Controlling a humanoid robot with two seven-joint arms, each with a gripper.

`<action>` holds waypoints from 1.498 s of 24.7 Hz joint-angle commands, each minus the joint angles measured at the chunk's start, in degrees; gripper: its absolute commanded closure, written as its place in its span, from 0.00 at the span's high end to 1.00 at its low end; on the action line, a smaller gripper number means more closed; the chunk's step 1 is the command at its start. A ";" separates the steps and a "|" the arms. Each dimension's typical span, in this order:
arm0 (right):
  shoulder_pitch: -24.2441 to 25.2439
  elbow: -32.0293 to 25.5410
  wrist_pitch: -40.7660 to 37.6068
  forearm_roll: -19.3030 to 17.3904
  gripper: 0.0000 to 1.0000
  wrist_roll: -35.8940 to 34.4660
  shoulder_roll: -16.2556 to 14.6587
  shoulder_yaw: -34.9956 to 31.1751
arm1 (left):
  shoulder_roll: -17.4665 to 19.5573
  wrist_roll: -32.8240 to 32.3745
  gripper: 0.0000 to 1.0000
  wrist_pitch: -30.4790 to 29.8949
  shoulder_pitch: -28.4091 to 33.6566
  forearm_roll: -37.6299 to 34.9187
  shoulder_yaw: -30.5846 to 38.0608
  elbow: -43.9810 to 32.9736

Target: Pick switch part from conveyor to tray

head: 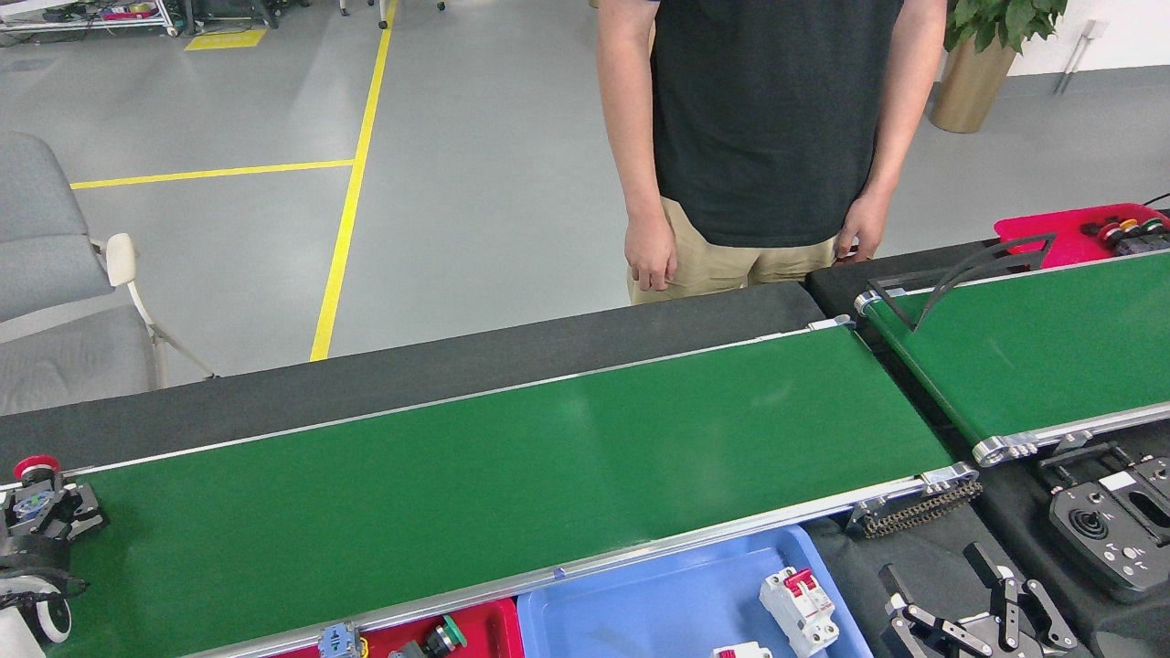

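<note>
- Green glossy conveyor belt (512, 475) lay bare except at its far-left end.
- Left black gripper (41, 512), cut off by the frame edge, clasped a red-capped switch part (35, 475).
- Right black gripper (973, 621), partly cropped, had jaws spread, empty.

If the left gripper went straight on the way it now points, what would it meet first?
Most likely the red-capped switch part: the left gripper points up and away at the far left end of the conveyor, its fingers already around that part. Depth is hard to judge.

The person (768, 137) is cut off above the chest. The red tray (475, 631), blue tray (658, 612) and right gripper (973, 621) run off the bottom edge; the left gripper (41, 512) is half out of view, its jaws unclear.
</note>
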 commanded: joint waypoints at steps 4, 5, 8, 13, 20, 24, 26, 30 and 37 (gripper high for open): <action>0.04 -0.86 0.71 -0.17 0.98 -0.15 2.23 -6.91 | -4.69 -5.95 0.11 -17.17 17.38 0.19 -2.32 -38.37; 0.30 -1.04 0.63 -0.17 0.98 -0.15 2.76 -7.88 | -5.75 -7.27 0.13 -19.37 20.73 0.19 -2.50 -43.76; 2.93 -2.62 0.63 -0.17 0.98 -0.15 3.82 -8.76 | -9.00 -10.00 0.35 -28.95 33.38 -0.07 -3.38 -59.83; 6.45 -3.32 0.10 -0.08 0.98 -0.23 4.70 -8.59 | -12.43 -9.64 1.00 -29.66 40.59 0.10 -5.66 -63.18; 6.89 -3.32 0.10 -0.08 0.98 -0.15 4.79 -8.50 | -13.30 -9.20 1.00 -29.66 40.94 0.28 -0.83 -63.18; 6.54 -3.32 0.10 -0.08 0.98 -0.15 4.52 -8.41 | -17.08 -9.12 1.00 -15.68 41.12 -0.34 14.02 -61.51; 6.37 -3.32 0.01 -0.08 0.98 -0.15 4.52 -8.32 | -17.08 -9.12 1.00 -11.73 41.38 -0.43 20.97 -57.21; 6.45 -3.32 -0.08 -0.08 0.98 -0.15 4.61 -8.32 | -17.17 -8.94 1.00 -11.81 45.87 -0.16 24.57 -55.89; 6.19 -3.32 -0.25 -0.08 0.98 -0.15 4.52 -8.15 | -17.17 -8.94 1.00 -13.66 46.39 -0.16 23.51 -56.33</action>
